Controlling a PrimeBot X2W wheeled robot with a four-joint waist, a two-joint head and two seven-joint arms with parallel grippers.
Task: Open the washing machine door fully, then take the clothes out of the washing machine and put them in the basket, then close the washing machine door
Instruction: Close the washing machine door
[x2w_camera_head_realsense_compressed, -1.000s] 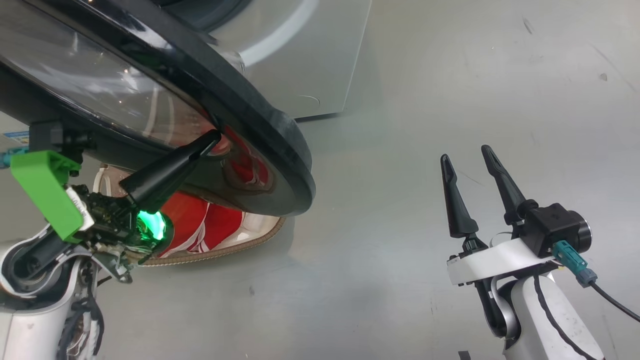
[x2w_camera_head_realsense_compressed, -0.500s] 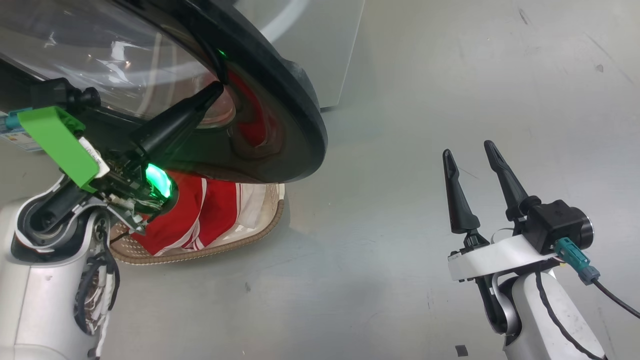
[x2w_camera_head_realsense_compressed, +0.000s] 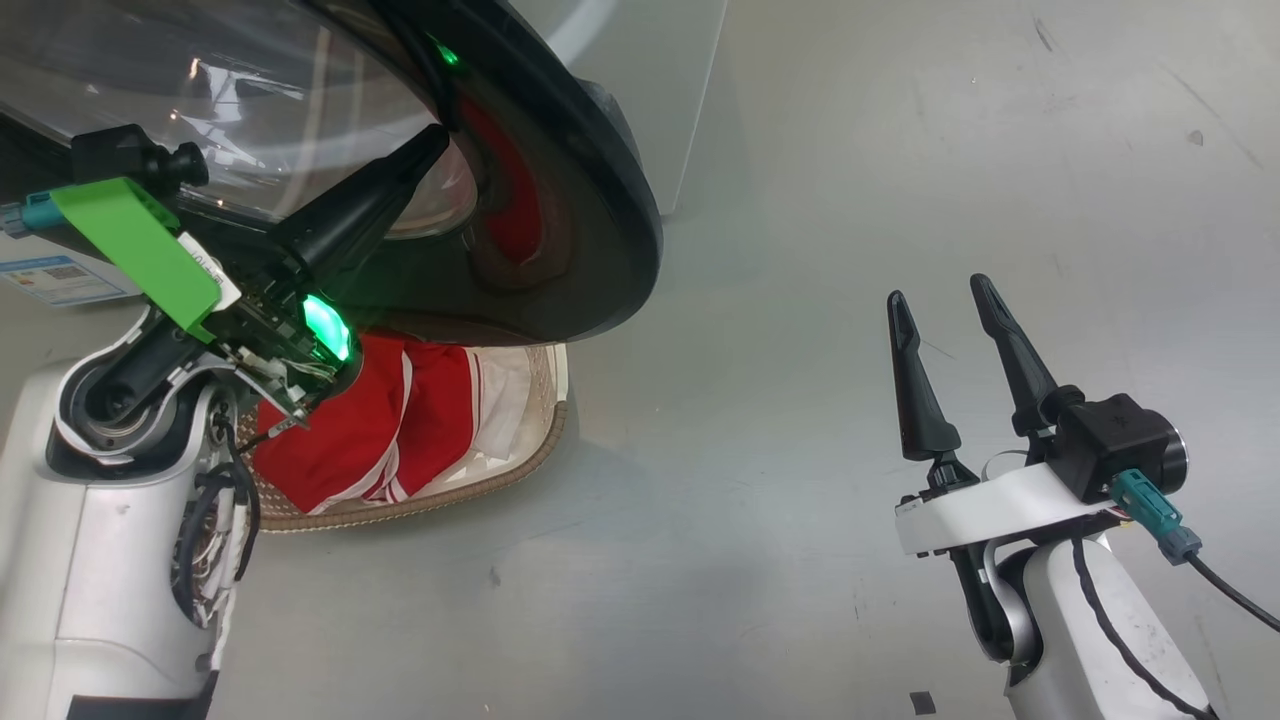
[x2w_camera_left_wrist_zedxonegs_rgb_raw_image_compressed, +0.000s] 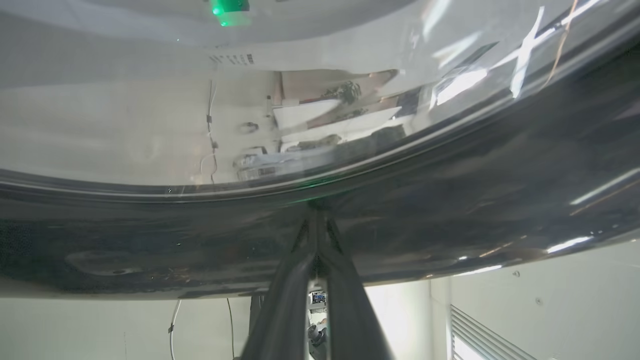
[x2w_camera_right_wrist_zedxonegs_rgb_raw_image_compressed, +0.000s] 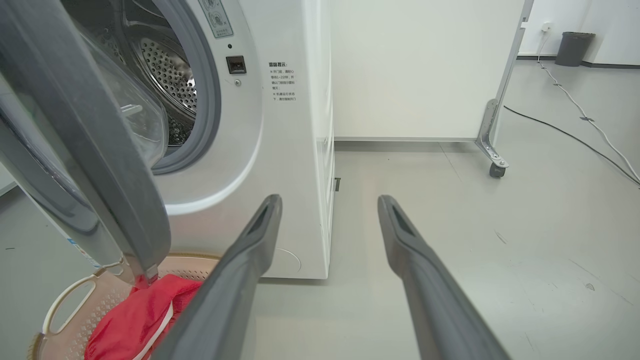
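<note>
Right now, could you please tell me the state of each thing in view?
washing machine door: partly open, swung out over the basket.
washing machine: drum exposed; the visible part looks empty.
clothes: red, heaped in the basket.
basket: on the floor, holding the clothes.
left tool: shut, tip against the door's outer face.
right tool: open, empty, above bare floor.

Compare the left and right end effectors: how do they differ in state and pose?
The left end effector is shut; the right end effector is open, its tips well apart. The left end effector's tips meet the washing machine door; the right end effector touches nothing. Both have long dark fingers.
</note>
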